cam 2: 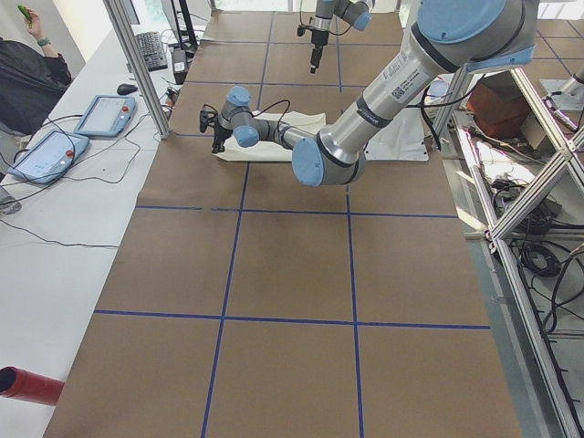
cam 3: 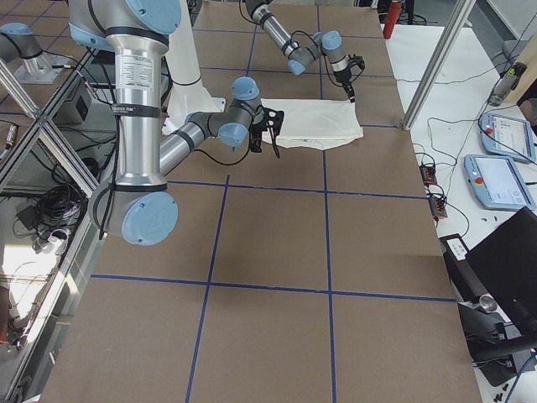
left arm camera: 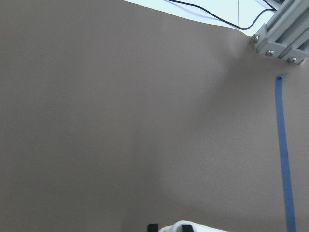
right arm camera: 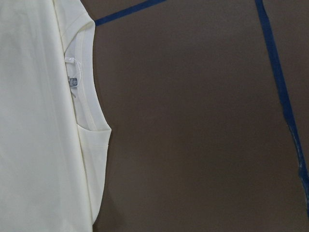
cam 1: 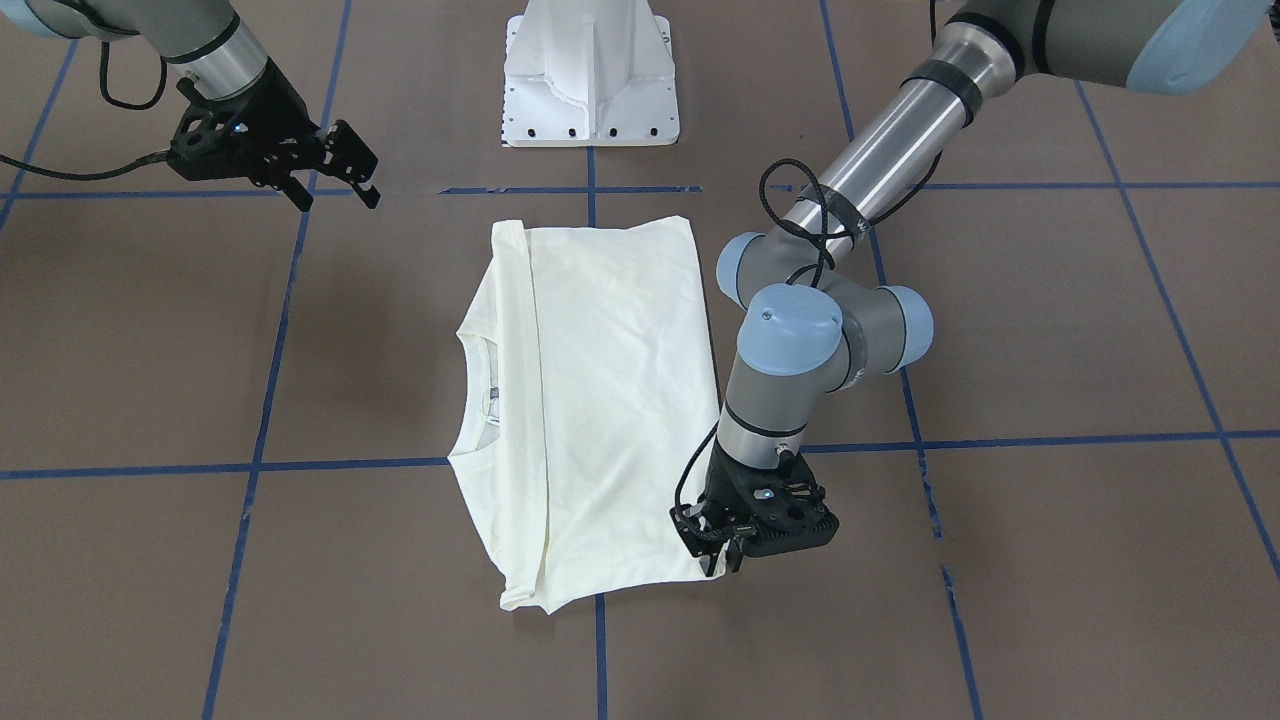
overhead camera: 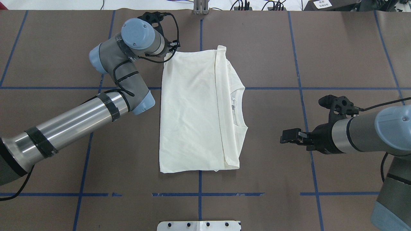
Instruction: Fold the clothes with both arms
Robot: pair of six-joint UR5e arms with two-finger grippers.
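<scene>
The clothes point(overhead camera: 192, 112) are one cream shirt, folded into a long rectangle with the plain side up, lying mid-table; the collar and label point(right arm camera: 72, 79) face my right arm. My left gripper point(cam 1: 722, 565) points down at the shirt's far corner on my left side, and it is just opening to let go of that corner. A bit of cream cloth point(left arm camera: 186, 226) shows at the bottom of the left wrist view. My right gripper point(cam 1: 338, 192) hangs open and holds nothing, above the table and well off the collar side of the shirt point(cam 1: 600, 400).
The white pedestal base point(cam 1: 590, 90) stands at the near edge by the robot. Blue tape lines point(overhead camera: 199, 194) cross the brown table. A metal frame post point(left arm camera: 282, 34) rises at the far edge. A side bench holds tablets point(cam 2: 105, 114), with a person point(cam 2: 27, 78) beside it.
</scene>
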